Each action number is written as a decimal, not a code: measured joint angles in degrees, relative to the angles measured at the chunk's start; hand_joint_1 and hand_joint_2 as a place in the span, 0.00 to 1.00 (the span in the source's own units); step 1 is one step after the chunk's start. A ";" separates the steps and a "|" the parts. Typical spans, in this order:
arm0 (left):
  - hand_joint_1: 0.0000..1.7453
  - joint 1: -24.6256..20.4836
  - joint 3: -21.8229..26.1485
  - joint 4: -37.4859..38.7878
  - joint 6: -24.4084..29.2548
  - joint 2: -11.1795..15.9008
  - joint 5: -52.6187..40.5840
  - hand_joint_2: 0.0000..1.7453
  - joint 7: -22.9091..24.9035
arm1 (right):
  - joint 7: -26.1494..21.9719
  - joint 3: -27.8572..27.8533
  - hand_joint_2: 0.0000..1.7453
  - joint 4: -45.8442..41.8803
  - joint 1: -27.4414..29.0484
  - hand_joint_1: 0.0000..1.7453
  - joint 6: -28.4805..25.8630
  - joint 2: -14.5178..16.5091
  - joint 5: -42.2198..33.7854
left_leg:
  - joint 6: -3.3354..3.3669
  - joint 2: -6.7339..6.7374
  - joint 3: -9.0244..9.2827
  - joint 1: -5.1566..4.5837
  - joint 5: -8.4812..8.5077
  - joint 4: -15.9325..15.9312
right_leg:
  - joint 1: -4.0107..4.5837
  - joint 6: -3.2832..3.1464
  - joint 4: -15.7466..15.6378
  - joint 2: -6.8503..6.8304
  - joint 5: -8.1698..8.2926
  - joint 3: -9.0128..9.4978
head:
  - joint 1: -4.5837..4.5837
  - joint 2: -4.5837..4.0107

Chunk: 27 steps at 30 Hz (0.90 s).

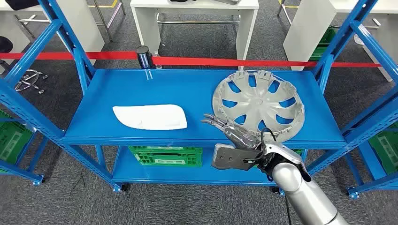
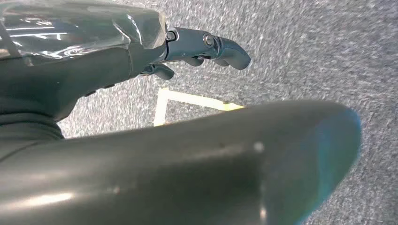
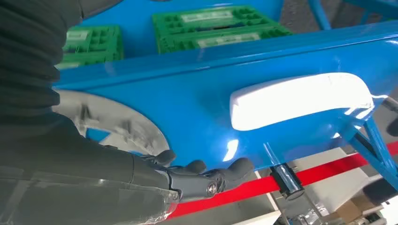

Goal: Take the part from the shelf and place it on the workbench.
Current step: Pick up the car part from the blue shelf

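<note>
A silver wheel cover (image 1: 259, 104) lies flat on the right half of the blue shelf (image 1: 141, 89). A white flat part (image 1: 150, 117) lies on the left half, near the front edge. My right hand (image 1: 230, 129) reaches over the shelf's front edge between the two, fingers stretched out and apart, holding nothing, just left of the wheel cover's rim. The right wrist view has the same hand (image 3: 206, 176) beside the wheel cover (image 3: 112, 126), with the white part (image 3: 295, 98) further off. My left hand (image 2: 197, 49) hangs over the grey floor, fingers stretched out, holding nothing.
Blue uprights (image 1: 61, 37) frame the shelf on both sides. Green crates (image 1: 165, 155) sit on the lower shelf. A red barrier tape (image 1: 234, 61) and a dark post (image 1: 143, 56) run behind the rack, with white tables (image 1: 197, 18) beyond.
</note>
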 joint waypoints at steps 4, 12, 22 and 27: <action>0.00 -0.06 -0.09 0.00 -0.31 -0.07 -1.17 0.00 -0.14 | 2.12 0.93 1.00 1.83 -0.28 0.00 -0.55 -0.35 7.46 | 0.47 -0.04 0.01 -0.33 -0.06 -0.05 | 0.13 -0.60 12.04 -0.01 -4.40 -6.42 | 0.04 0.00; 0.00 0.04 -0.02 0.00 -0.69 -0.13 -2.87 0.00 -0.97 | 5.51 -0.10 1.00 5.90 -0.13 0.00 -2.13 0.07 19.33 | -0.51 -0.39 -0.29 -0.90 -1.03 1.29 | 0.30 -0.16 -2.07 -0.21 2.15 0.02 | 0.05 0.00; 0.00 -0.02 0.30 -0.20 -0.98 -0.08 -4.90 0.00 -1.63 | 6.43 -3.70 1.00 8.73 0.49 0.00 -1.21 1.27 22.34 | -2.78 -0.04 -7.96 0.37 -6.83 16.42 | -0.32 -1.74 -2.35 -0.12 2.20 0.65 | -0.44 0.00; 0.00 -0.51 0.72 -0.11 -0.39 0.49 -7.33 0.00 -2.79 | 6.87 -6.92 1.00 10.14 1.22 0.00 -1.57 1.88 24.97 | -1.51 -0.07 -0.74 -0.18 -1.18 1.45 | -0.10 -1.06 -2.43 0.07 2.02 0.71 | -0.39 0.00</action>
